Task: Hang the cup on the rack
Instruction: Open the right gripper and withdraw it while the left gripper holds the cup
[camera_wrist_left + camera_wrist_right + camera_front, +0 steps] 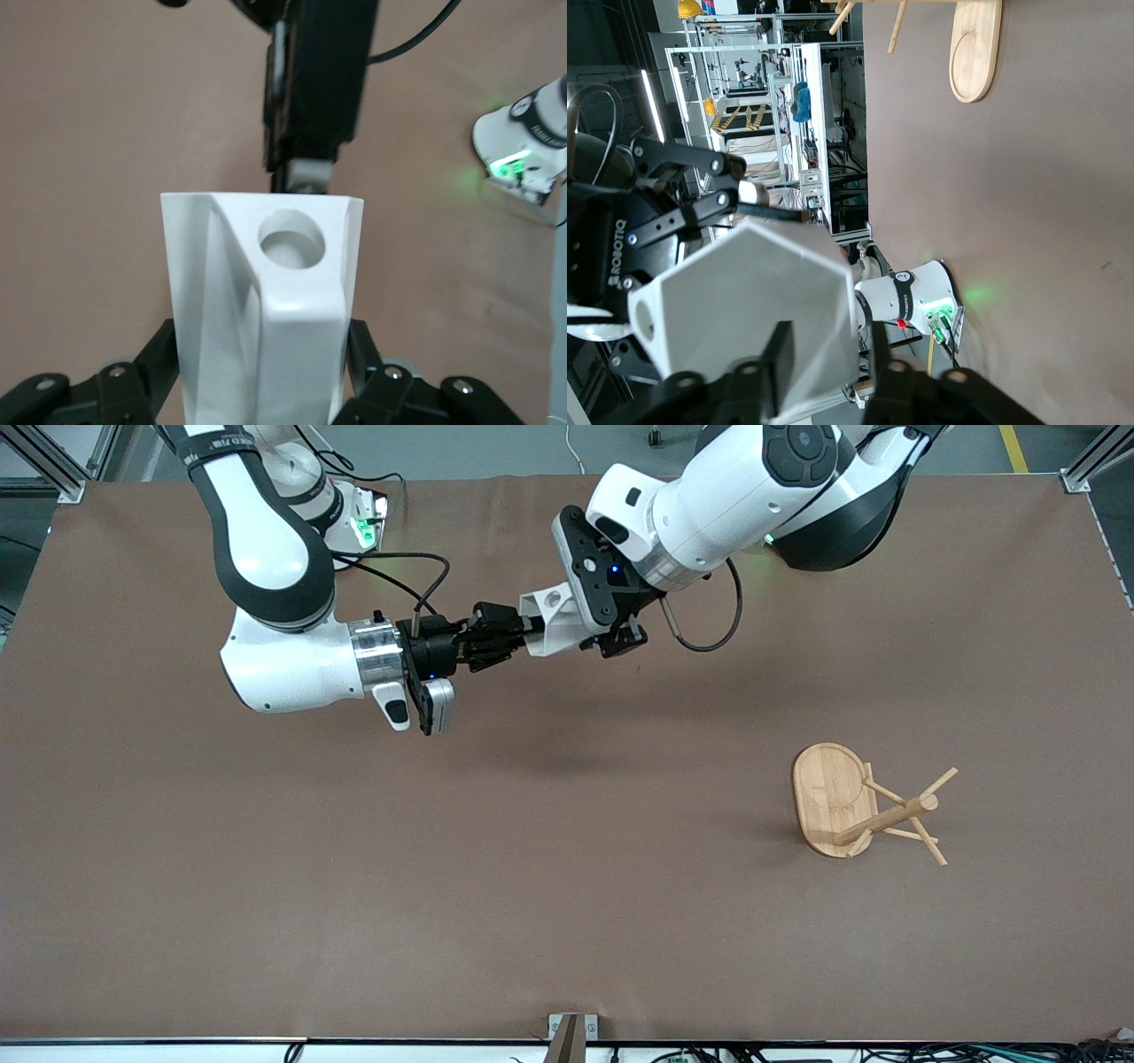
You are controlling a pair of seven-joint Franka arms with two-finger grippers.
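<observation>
The white faceted cup [554, 633] hangs in the air over the table's middle, on the robots' side, held between both hands. My left gripper [589, 618] is shut on the cup's body [266, 266], its black fingers [155, 367] pressing on both sides, with the pierced handle facing its camera. My right gripper [523, 633] stands open at the cup's rim end [744, 301]: one finger [778, 354] overlaps the cup and the other [879, 359] is clear of its wall. The wooden rack [828, 788] stands toward the left arm's end, nearer the front camera, apart from both grippers.
The rack's post and thin pegs [895, 815] stick out past its oval base. Brown matting [443, 886] covers the whole table. A robot base with a green light [363, 527] sits at the table's edge on the robots' side.
</observation>
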